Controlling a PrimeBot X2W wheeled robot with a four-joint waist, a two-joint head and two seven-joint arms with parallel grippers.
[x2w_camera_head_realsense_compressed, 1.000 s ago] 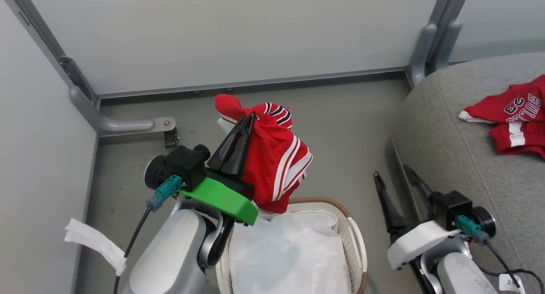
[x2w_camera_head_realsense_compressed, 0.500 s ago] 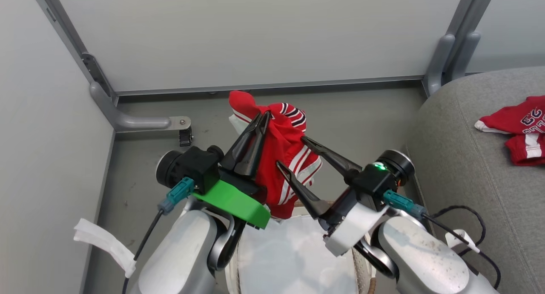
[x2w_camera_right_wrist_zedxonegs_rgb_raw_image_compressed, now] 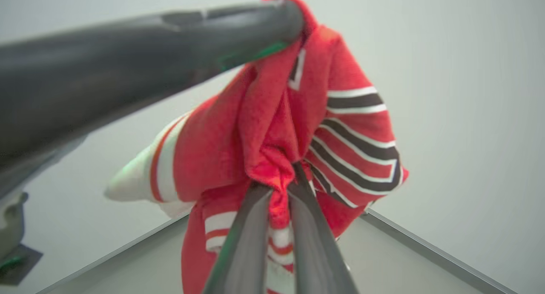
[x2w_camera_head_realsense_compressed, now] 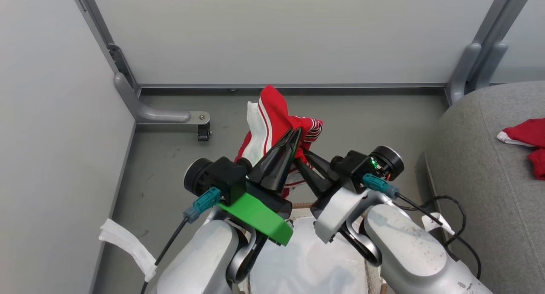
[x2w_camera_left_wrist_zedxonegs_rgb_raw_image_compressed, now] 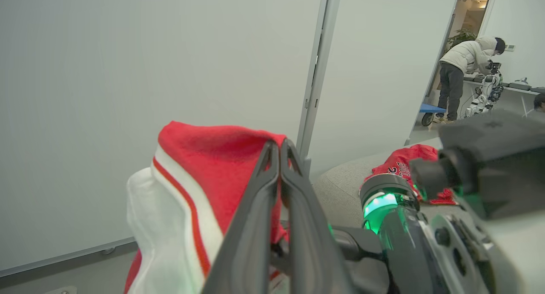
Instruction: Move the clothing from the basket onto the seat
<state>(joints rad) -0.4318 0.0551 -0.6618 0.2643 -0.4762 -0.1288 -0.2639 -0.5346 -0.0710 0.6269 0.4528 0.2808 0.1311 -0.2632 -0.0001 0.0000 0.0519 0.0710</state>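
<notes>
Left gripper (x2w_camera_head_realsense_compressed: pixel 294 131) is pinched tight on the top fold of a red garment (x2w_camera_head_realsense_compressed: pixel 272 110), lifting it clear above the basket (x2w_camera_head_realsense_compressed: pixel 299 205) and over the grey floor (x2w_camera_head_realsense_compressed: pixel 170 166). In the left wrist view the two dark fingers meet with cloth caught at their tips, so the piece hangs from that one point. Right gripper (x2w_camera_head_realsense_compressed: pixel 305 152) comes in from the other side, and the right wrist view shows its fingers (x2w_camera_right_wrist_zedxonegs_rgb_raw_image_compressed: pixel 255 226) drawn narrow on a bunched fold lower down, just beneath the left pinch. That looks like a second grip to steady or spread the load, or perhaps a hand-over toward the seat side. The cloth is so crumpled that I can't say whether it is a jersey or shorts. White liner (x2w_camera_head_realsense_compressed: pixel 315 260) shows bare in the basket below, so this may well be the last piece. The seat (x2w_camera_head_realsense_compressed: pixel 481 179) sits well apart at the right, with more red clothing (x2w_camera_head_realsense_compressed: pixel 528 134) already lying on it. The carry needs a swing to the right, with the hanging tail kept clear of the basket rim.
</notes>
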